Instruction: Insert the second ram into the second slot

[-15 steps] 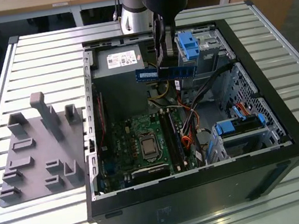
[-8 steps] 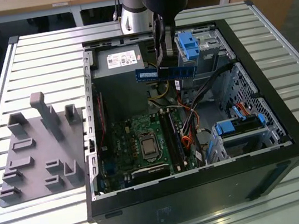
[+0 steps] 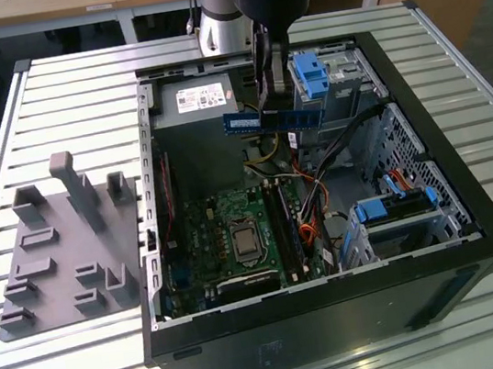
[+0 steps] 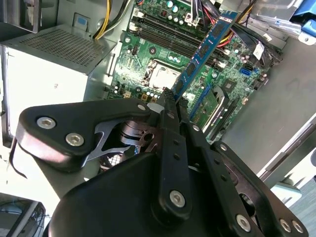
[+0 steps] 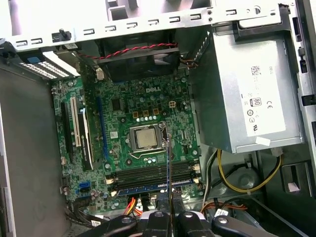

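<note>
Exterior view: our gripper (image 3: 274,109), jaws clamped on memory stick (image 3: 246,121) mid-length, above motherboard (image 3: 219,216); we judge it light, stiff, fragile, best held by its faces.

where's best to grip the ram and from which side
Mid-length, pinching its two flat faces from above, as the end effector holds the ram now. It is thin and flat, level on edge, which likely leaves its lower edge free for the slots.
</note>
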`<state>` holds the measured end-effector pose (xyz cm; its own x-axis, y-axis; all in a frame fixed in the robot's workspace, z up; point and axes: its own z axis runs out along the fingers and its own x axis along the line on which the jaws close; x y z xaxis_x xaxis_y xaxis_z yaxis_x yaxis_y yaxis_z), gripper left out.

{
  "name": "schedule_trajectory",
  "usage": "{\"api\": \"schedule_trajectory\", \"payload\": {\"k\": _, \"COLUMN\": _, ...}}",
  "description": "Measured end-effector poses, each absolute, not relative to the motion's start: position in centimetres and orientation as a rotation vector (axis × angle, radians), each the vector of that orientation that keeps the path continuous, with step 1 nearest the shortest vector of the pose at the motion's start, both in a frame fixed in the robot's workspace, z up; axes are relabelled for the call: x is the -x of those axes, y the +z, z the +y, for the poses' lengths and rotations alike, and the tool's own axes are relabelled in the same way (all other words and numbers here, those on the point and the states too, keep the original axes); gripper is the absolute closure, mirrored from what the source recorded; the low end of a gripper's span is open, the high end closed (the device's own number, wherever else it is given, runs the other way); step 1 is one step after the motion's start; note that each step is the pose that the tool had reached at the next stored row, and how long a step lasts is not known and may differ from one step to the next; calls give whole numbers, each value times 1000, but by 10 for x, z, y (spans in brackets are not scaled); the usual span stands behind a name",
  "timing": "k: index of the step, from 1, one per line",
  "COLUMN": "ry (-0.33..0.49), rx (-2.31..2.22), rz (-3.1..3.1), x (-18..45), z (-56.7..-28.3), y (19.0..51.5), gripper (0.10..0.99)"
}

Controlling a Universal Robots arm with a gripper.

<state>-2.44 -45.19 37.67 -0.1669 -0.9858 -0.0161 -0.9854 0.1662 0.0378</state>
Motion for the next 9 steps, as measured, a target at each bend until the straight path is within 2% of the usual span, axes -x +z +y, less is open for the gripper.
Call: {"api": "schedule_trajectory", "payload": {"k": 9, "ry": -62, "rx": -2006, "rz": -2402, "x": 24, "z": -452, "y": 377, "gripper": 949}}
